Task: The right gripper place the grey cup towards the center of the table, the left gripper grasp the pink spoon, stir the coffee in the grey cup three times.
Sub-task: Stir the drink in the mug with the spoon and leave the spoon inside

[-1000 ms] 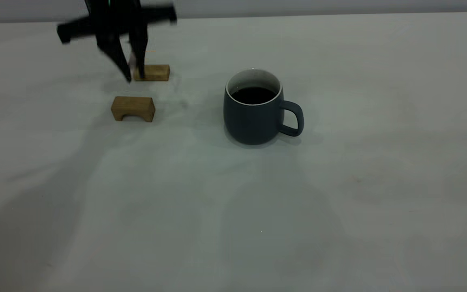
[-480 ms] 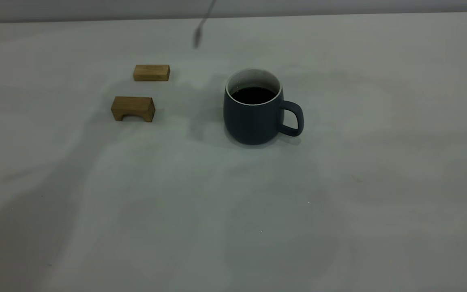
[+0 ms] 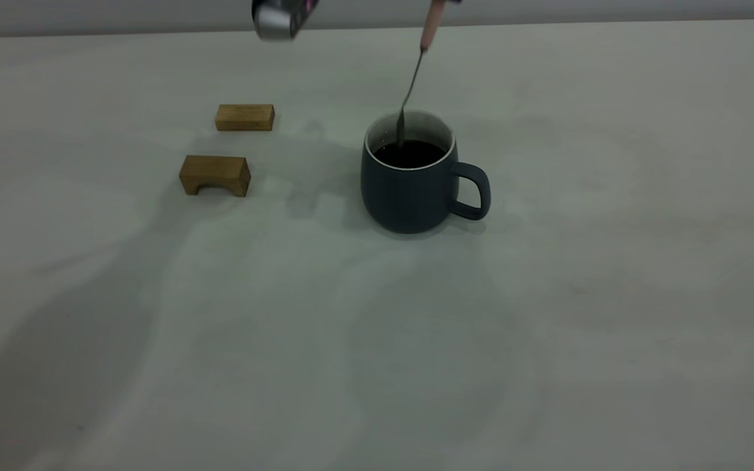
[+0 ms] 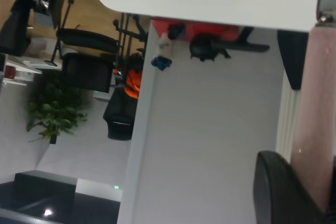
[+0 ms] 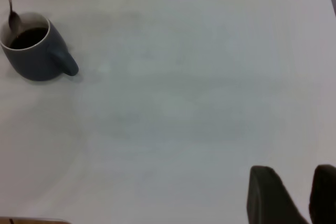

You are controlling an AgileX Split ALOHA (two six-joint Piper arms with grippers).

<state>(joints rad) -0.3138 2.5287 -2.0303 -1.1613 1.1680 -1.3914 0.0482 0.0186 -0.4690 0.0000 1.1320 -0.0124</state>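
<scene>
Exterior view, logged from largest to smallest. Table (image 3: 547,340): broad, pale, matte, bearing everything.

Grey cup (image 3: 410,190): stands upright near the table's middle, loop handle toward the right-arm side, apart from both arms. Judged a heavy, rigid ceramic with liquid inside, so stable under light stirring but spillable if knocked at the rim; the handle or the belly is the place to hold it. Coffee (image 3: 410,154): dark, sits well below the rim.

Two tan wooden blocks (image 3: 215,174) lie on the left-arm side, well apart from the cup.

Pink spoon (image 3: 414,85): hangs steeply, bowl down inside the cup at or just above the coffee; whether it is dipped cannot be told. Light, stiff, smooth handle, judged prone to swivel in a narrow pinch; best held high on the pink handle, as it is.

Left gripper (image 4: 294,182): almost wholly cut off above the exterior view, only a silver-grey part showing at the top edge. In the left wrist view a dark finger lies against the pink handle, so the jaws read as pinching the spoon; the second finger is hidden.

Right gripper (image 5: 291,195): far from the cup over bare table, fingertips close together, holding nothing. Stir count cannot be read.
</scene>
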